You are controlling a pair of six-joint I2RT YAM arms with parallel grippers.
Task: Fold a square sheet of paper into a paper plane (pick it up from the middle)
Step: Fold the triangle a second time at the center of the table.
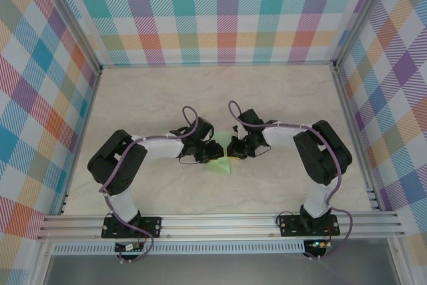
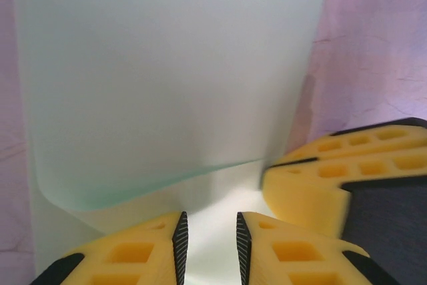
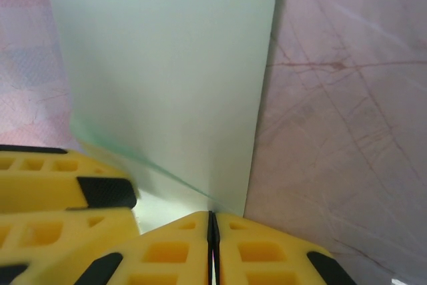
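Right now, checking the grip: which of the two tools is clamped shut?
The right tool: its fingers meet, pinching the green sheet. The left tool shows a gap between its fingers.

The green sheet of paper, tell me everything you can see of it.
The square sheet of paper is thin, plain and pale mint green. It lies on the pale table between the two claws, partly hidden under them from above. Up close, one layer is folded over another along a soft, curved crease. The right claw is shut at its lower edge, seemingly pinching it; the left claw is open, astride the lower layer.
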